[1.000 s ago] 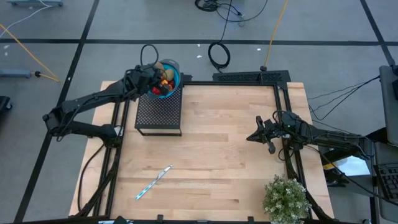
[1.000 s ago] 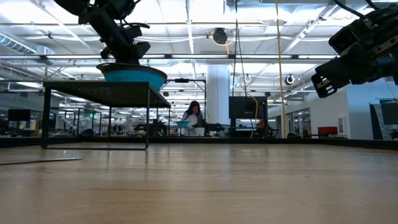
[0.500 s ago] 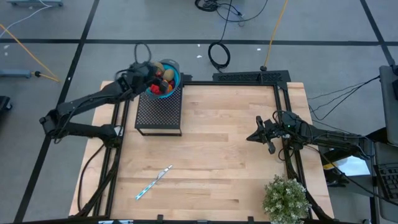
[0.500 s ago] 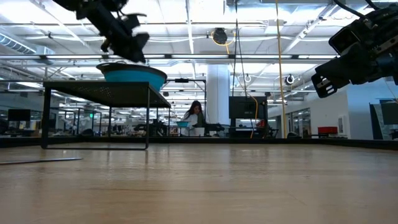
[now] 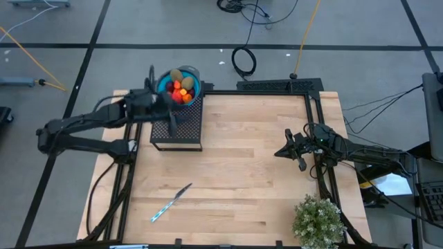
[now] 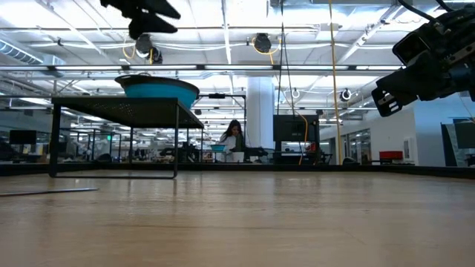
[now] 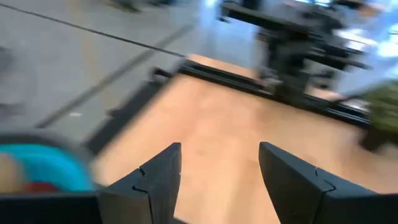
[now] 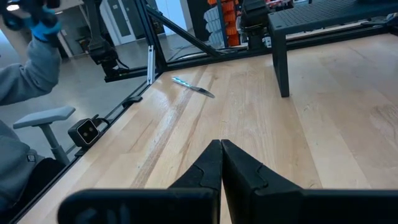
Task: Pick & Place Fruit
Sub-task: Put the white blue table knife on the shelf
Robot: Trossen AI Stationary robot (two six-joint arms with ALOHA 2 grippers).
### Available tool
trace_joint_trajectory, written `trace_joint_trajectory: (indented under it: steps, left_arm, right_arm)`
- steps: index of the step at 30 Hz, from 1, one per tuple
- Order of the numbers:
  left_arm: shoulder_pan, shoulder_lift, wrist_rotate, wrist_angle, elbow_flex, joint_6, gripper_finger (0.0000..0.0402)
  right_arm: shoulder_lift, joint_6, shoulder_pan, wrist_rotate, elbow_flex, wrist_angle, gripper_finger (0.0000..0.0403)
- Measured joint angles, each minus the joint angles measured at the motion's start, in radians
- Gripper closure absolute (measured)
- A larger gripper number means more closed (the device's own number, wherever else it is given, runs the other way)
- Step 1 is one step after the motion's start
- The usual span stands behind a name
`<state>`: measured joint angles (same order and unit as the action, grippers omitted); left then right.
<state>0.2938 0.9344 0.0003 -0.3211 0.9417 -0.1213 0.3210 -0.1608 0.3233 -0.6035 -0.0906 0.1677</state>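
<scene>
The fruit [image 5: 178, 86], red, orange and olive-brown pieces, lies in a blue bowl [image 5: 196, 86] that stands on a black perforated stand [image 5: 177, 128] at the table's far left. My left gripper [image 5: 172, 114] hangs open above the stand, just on the near side of the bowl and high over it [image 6: 157, 10]. In its wrist view the fingers [image 7: 219, 149] are empty, and the bowl [image 7: 43, 171] shows blurred to one side. My right gripper [image 5: 287, 151] waits shut at the table's right edge, also in the low view [image 6: 389, 101].
A thin silver-blue stick [image 5: 172, 202] lies on the wood near the front left, and shows too in the right wrist view [image 8: 193, 87]. A bushy green plant [image 5: 318, 221] stands at the front right corner. A person's sleeve [image 8: 28, 68] shows beyond the table.
My left gripper has risen out of the bowl and drawn back toward the table's near and left side, tipping from pointing down to nearly level. The fruit in the bowl, partly covered by the gripper before, now lies in open view.
</scene>
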Motion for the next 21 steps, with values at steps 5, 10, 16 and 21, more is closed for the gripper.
trace_joint_trajectory:
  steps: [5,10,16,21]
  left_arm:
    - [-0.203,0.015,-0.036,-0.044,0.0,-0.039,0.0185]
    - [-0.396,0.068,-0.184,-0.059,0.0,-0.079,0.0185]
    - [-0.555,0.15,-0.271,-0.059,0.0,-0.178,0.0185]
    - [-0.634,0.224,-0.324,-0.058,0.0,-0.27,0.0185]
  right_arm:
    - [0.0,0.008,0.0,0.0,0.0,0.0,0.0403]
    - [0.0,0.016,0.0,0.0,0.0,0.0,0.0403]
    - [0.0,0.024,0.0,0.004,0.0,0.021,0.0403]
    - [-0.008,0.038,0.0,0.11,0.0,0.053,0.0403]
